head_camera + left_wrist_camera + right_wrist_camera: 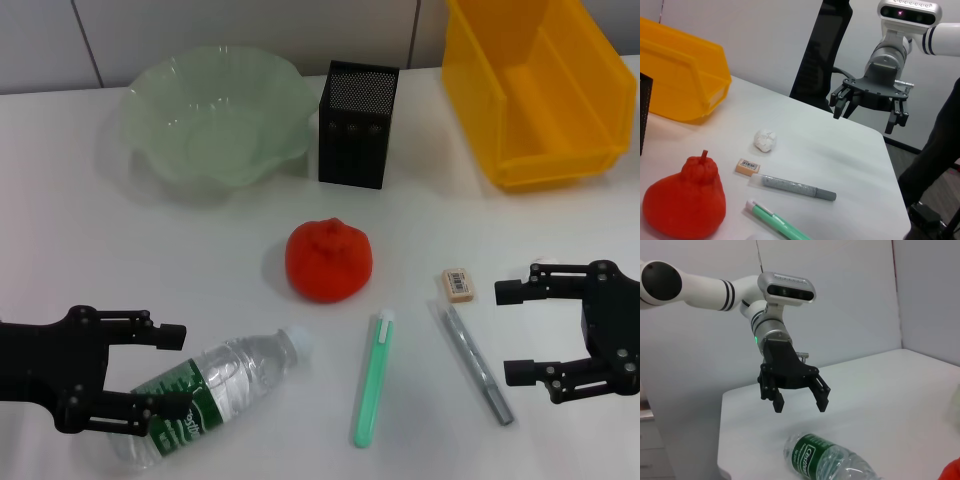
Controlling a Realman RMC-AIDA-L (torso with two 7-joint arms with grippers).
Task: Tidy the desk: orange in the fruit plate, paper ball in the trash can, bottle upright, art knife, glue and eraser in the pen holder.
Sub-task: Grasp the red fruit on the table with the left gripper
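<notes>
The orange (330, 260) sits mid-table, also in the left wrist view (685, 202). The bottle (210, 395) lies on its side at the front left. My left gripper (178, 370) is open and hovers just above its label end; the right wrist view shows the left gripper (800, 405) over the bottle (825, 460). My right gripper (510, 333) is open and empty at the front right, beside the eraser (457, 284). A green glue stick (373, 378) and a grey art knife (475, 363) lie in front. The paper ball (764, 140) lies near the eraser (747, 166).
The pale-green fruit plate (150, 120) stands at the back left. The black mesh pen holder (357, 125) is at the back centre and the yellow trash can (535, 90) at the back right. The table's right edge (892, 165) is close to my right gripper (867, 117).
</notes>
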